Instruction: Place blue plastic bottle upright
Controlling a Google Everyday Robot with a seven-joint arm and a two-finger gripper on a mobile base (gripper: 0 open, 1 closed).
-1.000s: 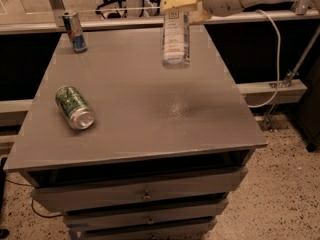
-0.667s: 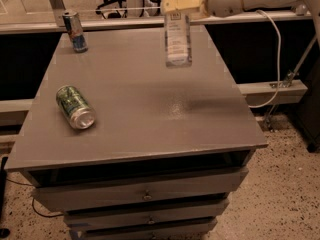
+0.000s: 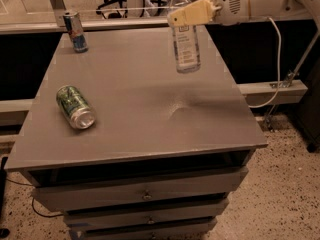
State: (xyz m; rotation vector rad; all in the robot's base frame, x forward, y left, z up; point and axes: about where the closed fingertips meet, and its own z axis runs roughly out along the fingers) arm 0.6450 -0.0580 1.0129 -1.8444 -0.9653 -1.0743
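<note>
The gripper (image 3: 186, 15) is at 1 o'clock over the table (image 3: 140, 129). Its jaws pinch the blue plastic bottle (image 3: 186, 51) near its top. The bottle hangs straight up, off the table. A green can (image 3: 75, 106) lies at 9 o'clock. A slim can (image 3: 76, 31) stands at 11 o'clock.

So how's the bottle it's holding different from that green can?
The blue plastic bottle is see-through with a white label; the green can is opaque. The bottle hangs upright above the table, gripped near its neck by the pincer; the can lies on its side on the table, untouched. Both are drink containers.
</note>
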